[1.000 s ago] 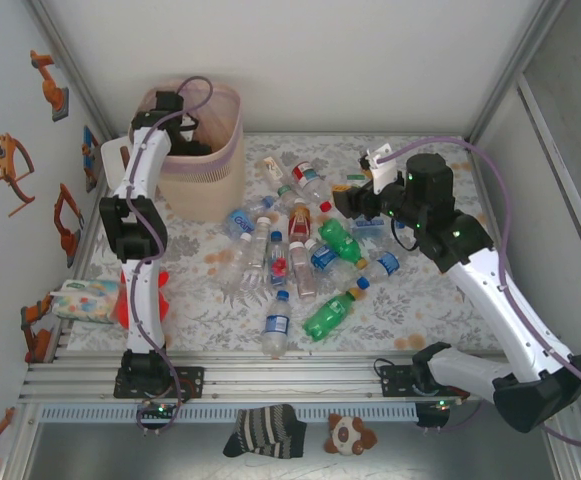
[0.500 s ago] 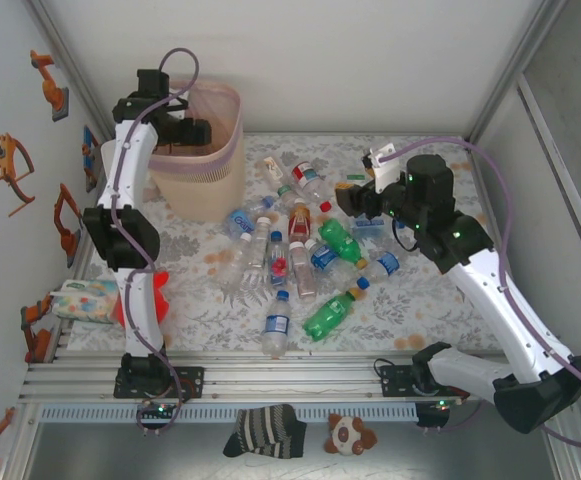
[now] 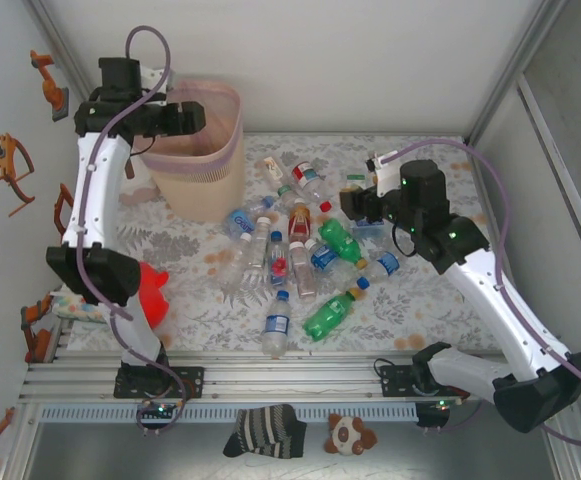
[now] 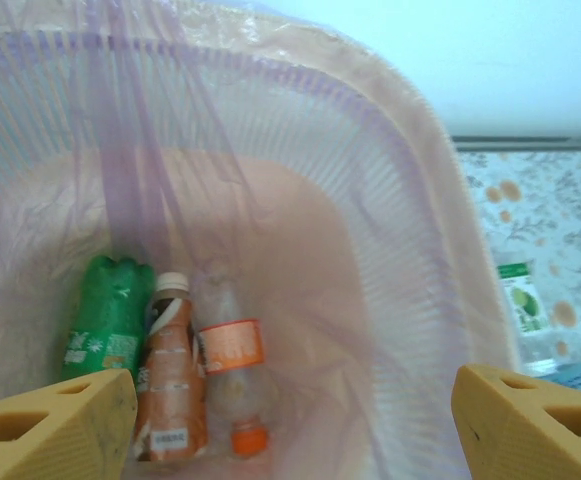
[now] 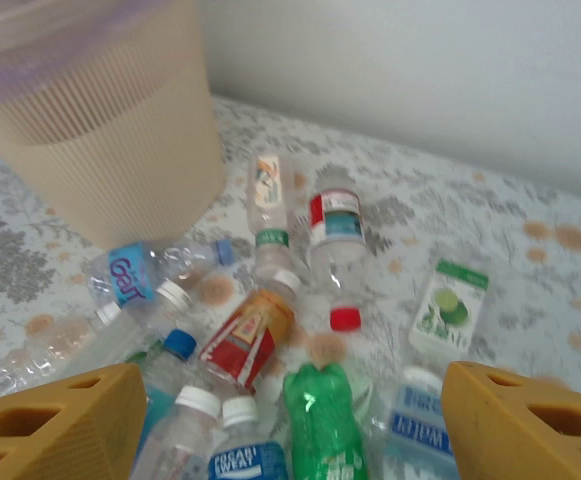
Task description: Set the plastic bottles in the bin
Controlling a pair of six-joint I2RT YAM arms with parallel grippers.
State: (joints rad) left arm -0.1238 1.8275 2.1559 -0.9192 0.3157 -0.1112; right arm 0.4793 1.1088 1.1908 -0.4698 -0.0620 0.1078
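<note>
Item: my left gripper [image 4: 290, 405], jaws wide and empty, hung over the bin [image 4: 410, 190], three bottles [image 4: 170, 375] lying inside. Item: my right gripper [image 5: 288, 415], wide and empty, above the bottle pile [image 5: 255, 340] on the table. Step, I judged: next pick. Required: descend and close on one bottle.

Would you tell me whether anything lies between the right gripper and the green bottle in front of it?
Nothing visible does. The open right gripper faces the green bottle directly, with only air between them; other bottles lie close on both its sides.
</note>
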